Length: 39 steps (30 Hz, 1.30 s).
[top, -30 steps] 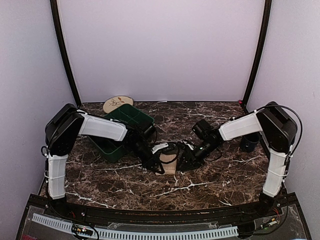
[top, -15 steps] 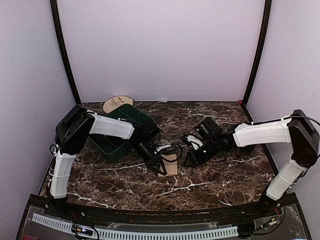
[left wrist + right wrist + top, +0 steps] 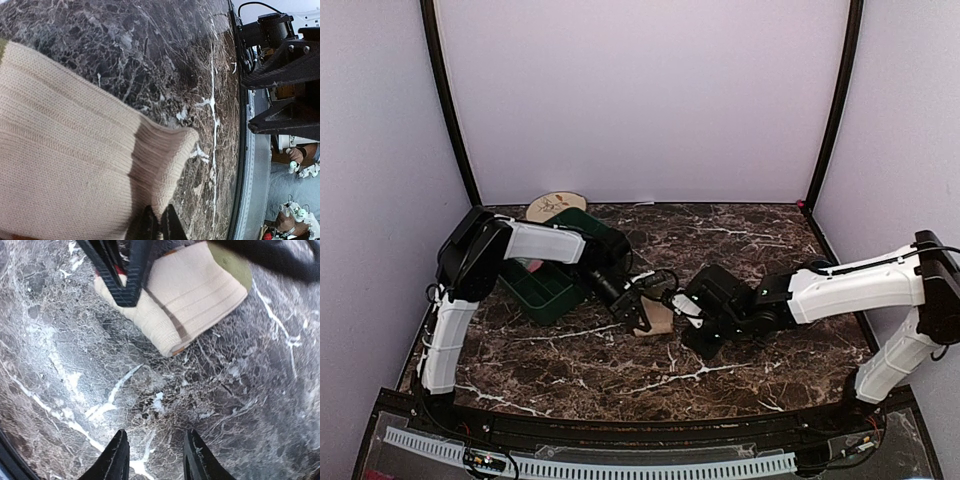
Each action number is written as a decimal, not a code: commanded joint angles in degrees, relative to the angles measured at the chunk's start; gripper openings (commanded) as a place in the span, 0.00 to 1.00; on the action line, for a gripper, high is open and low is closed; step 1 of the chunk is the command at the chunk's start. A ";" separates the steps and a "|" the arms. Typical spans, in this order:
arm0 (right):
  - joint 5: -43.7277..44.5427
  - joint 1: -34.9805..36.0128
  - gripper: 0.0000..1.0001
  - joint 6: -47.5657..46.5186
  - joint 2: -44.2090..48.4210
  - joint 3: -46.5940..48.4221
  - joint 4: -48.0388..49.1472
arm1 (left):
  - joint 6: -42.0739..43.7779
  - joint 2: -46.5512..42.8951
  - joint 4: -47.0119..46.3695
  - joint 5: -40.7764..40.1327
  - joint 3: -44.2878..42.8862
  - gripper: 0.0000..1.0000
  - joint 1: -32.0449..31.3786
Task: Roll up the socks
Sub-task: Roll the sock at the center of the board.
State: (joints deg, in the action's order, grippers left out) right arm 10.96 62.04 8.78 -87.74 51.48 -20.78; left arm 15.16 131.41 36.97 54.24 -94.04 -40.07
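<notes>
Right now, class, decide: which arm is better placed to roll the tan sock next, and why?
Probably left: the left pincer is shut on the ribbed edge of the tan sock, while the right pincer hangs part open above the table beside the sock, holding nothing.

The tan sock, ribbed and crossed by a dark shadow, lies folded in a flat bundle on the marble worktop, near the centre of the top view.

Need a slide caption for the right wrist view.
Right gripper open and empty over the marble table, facing the folded tan sock gripped by the left gripper.
</notes>
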 commanded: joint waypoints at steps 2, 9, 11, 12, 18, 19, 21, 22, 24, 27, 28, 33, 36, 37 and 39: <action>9.22 3.44 0.39 -9.10 -3.09 3.45 0.57 | -0.15 2.39 2.63 2.48 -2.11 0.00 0.04; 14.29 7.07 0.45 -19.08 -9.94 7.40 2.17 | -0.48 4.03 2.67 3.85 -3.30 0.00 0.84; 15.88 7.97 0.46 -21.15 -11.53 7.54 3.52 | -0.64 4.12 2.60 4.10 -3.40 0.00 1.15; 16.63 8.18 0.48 -21.88 -12.05 7.45 4.40 | -0.67 4.21 2.64 4.24 -3.47 0.00 1.33; 21.10 8.27 0.52 -27.18 -15.68 7.83 9.37 | -0.66 5.13 2.67 5.26 -3.97 0.00 1.94; 22.12 8.24 0.53 -28.07 -16.32 7.78 10.55 | -0.66 5.21 2.70 5.41 -4.03 0.00 2.01; 24.56 8.22 0.56 -29.70 -17.95 7.88 12.72 | -0.66 5.27 2.69 5.63 -4.08 0.00 2.11; 25.74 8.27 0.57 -30.37 -18.83 8.07 13.49 | -0.66 5.28 2.67 5.69 -4.15 0.00 2.25; 27.13 8.22 0.57 -31.30 -20.38 8.20 15.10 | -0.66 5.37 2.67 5.88 -4.20 0.00 2.28; 28.44 8.22 0.58 -32.59 -21.77 8.12 17.86 | -0.63 5.54 2.71 6.08 -4.32 0.00 2.40; 28.82 8.25 0.58 -32.90 -22.25 8.31 18.47 | -0.53 5.64 2.74 6.21 -4.40 0.00 2.38; 28.82 8.18 0.58 -32.90 -23.95 8.18 19.40 | -0.19 5.67 3.16 6.23 -4.41 0.00 2.39; 28.82 8.14 0.58 -32.90 -24.32 7.50 19.27 | -0.04 5.69 3.41 6.26 -4.62 0.00 2.52; 28.82 8.05 0.58 -32.90 -24.39 7.34 18.97 | 0.00 5.67 3.38 6.27 -4.70 0.00 2.47; 28.82 7.57 0.58 -32.90 -24.50 7.05 18.18 | 0.05 5.69 3.46 6.25 -4.76 0.00 2.46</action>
State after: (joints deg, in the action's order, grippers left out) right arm 39.66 69.97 -23.66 -110.41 59.35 -1.76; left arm 14.35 136.11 38.96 59.37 -97.60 -38.65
